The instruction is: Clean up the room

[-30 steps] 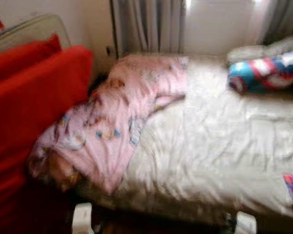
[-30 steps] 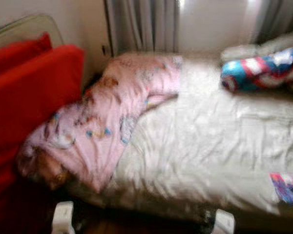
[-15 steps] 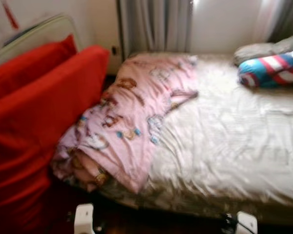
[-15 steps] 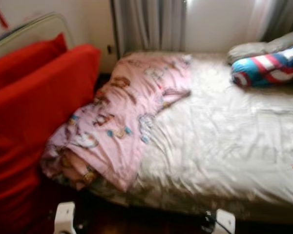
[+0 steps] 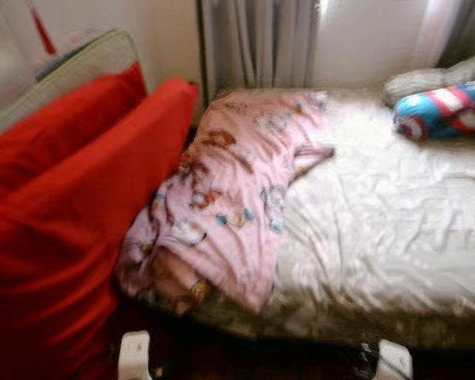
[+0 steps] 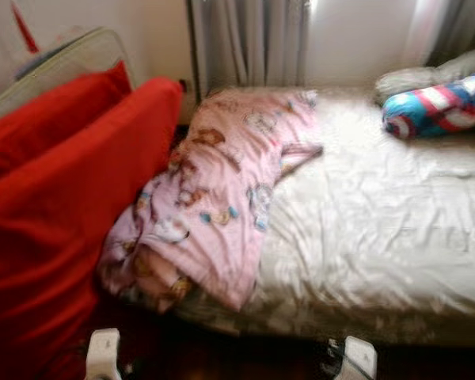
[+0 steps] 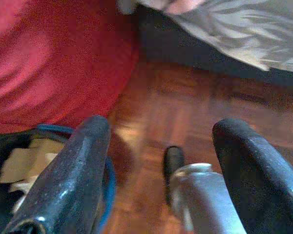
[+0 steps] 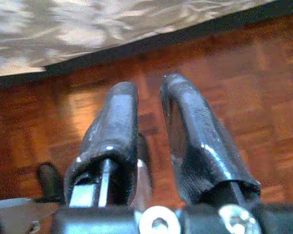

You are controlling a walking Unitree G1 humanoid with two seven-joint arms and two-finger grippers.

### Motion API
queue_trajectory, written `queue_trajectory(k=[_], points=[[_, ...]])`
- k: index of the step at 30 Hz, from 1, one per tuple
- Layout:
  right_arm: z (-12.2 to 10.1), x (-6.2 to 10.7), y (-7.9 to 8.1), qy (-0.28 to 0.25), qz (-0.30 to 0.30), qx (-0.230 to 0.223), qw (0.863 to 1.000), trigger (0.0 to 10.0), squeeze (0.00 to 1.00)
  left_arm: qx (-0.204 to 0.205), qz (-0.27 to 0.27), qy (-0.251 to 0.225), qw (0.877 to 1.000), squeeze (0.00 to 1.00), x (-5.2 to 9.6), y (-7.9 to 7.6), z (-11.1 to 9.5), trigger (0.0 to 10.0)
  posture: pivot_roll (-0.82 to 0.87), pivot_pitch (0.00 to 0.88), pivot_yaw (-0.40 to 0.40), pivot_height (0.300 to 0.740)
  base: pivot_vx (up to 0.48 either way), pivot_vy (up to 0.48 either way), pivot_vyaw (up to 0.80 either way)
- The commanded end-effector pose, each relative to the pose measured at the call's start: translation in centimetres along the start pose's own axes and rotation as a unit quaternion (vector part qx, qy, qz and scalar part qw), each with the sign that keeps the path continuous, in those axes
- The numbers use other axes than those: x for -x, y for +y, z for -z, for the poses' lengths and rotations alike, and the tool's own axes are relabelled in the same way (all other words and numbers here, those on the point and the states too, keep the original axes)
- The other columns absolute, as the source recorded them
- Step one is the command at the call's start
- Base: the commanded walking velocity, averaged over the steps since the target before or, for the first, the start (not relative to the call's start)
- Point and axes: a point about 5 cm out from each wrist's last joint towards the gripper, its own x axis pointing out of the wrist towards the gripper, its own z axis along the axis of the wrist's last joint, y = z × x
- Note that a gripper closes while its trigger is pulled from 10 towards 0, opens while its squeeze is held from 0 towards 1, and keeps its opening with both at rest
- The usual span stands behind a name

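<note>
- Ahead of me is the bed (image 5: 396,237), its pale sheet wrinkled but mostly bare; I judge the cleanup barely begun, since nothing on it looks put away or straightened yet.
- On the bed's left side lies the pink blanket (image 5: 229,198), crumpled, running from near the far edge by the curtain (image 5: 257,43) down to the near left corner, where a bunched end droops over the edge.
- Its long axis goes from the far edge to the near left corner, slanting a little leftward as it comes toward me; the wider, heaped end points at me, the flatter end at the curtain.
- At the far right corner sits a striped pillow (image 5: 447,111) in blue, red and white, with a grey pillow (image 5: 427,79) just behind it; both look loosely dropped.
- Just beside the bed's left edge stands a red cushion (image 5: 79,214), touching or nearly touching the blanket; I cannot tell which.
- My left tool (image 7: 161,161) hangs low over the wooden floor (image 7: 195,102), fingers spread wide and empty.
- My right tool (image 8: 149,131) also hangs over the floor near the bed's near edge, fingers drawn nearly together with nothing between them.
- Still left, as I judge it: the blanket, then the pillows.
</note>
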Motion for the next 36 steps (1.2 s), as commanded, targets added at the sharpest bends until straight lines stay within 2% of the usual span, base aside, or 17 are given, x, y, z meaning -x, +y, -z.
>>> queue_trajectory(k=[1,4,25,36], points=[[-0.34,-0.01,-0.75,-0.009,0.009,0.006,1.0,10.0,0.0,-0.005,0.008,0.004,1.0,0.0,-0.03,-0.57,0.15,10.0,-0.07,0.0,0.034,0.74,0.0,0.0,0.0],[-0.53,-0.05,-0.55,-0.013,0.008,0.017,1.0,10.0,0.0,-0.006,0.009,0.005,1.0,0.0,-0.02,-0.56,0.18,10.0,-0.07,0.0,0.035,0.74,0.0,0.0,0.47],[-0.48,-0.03,-0.58,-0.014,0.012,0.01,1.0,10.0,0.0,0.003,0.006,-0.002,1.0,0.0,-0.08,-0.52,-0.12,10.0,-0.07,0.036,0.03,0.74,0.0,0.0,0.8],[-0.68,-0.06,-0.7,-0.018,0.014,0.002,1.0,10.0,0.0,0.014,0.009,-0.003,1.0,0.0,-0.09,-0.79,-0.07,10.0,-0.07,0.042,0.021,0.74,0.0,0.0,0.1]])
